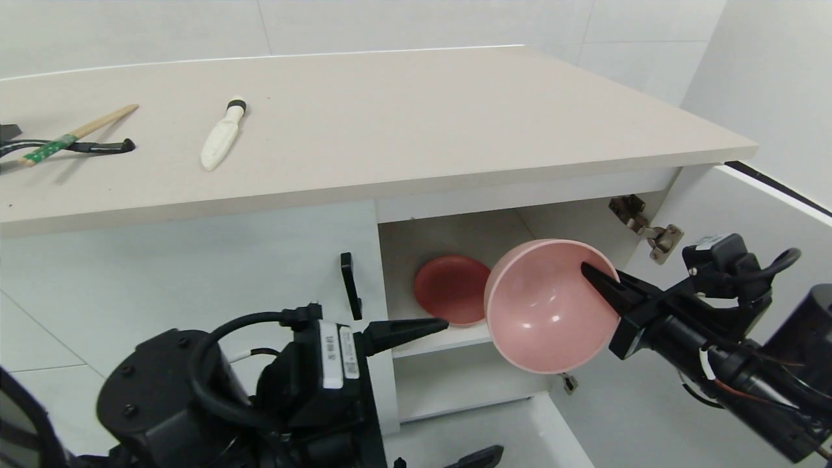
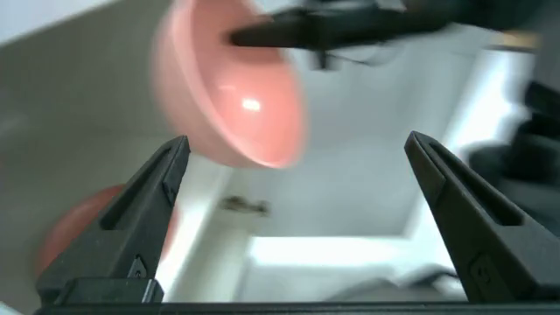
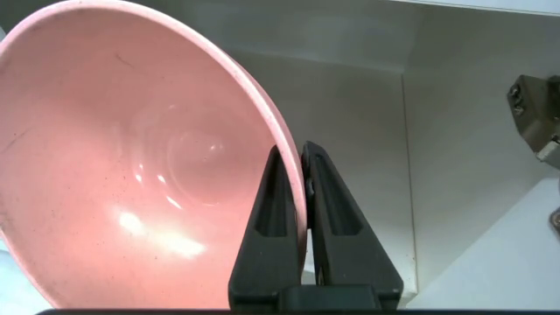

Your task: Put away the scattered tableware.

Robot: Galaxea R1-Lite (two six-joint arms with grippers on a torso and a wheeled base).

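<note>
A pink bowl [image 1: 549,305] hangs tilted on its side in front of the open cabinet, with my right gripper [image 1: 595,273] shut on its rim. In the right wrist view the two fingers of that gripper [image 3: 293,153] pinch the wall of the bowl [image 3: 149,166]. A red plate [image 1: 452,289] lies on the cabinet shelf just behind and left of the bowl. My left gripper [image 1: 473,385] stands open and holds nothing, low in front of the cabinet, left of the bowl. Past the left gripper [image 2: 296,144] the left wrist view shows the bowl [image 2: 236,96] and the red plate [image 2: 74,227]. On the countertop lie wooden chopsticks [image 1: 78,134] and a white utensil [image 1: 223,134].
The right cabinet door [image 1: 747,208] stands open beside my right arm, its hinge [image 1: 643,227] just above the bowl. The left door is closed, with a black handle [image 1: 351,286]. A black cable [image 1: 97,147] lies by the chopsticks. The countertop [image 1: 455,110] is bare on the right.
</note>
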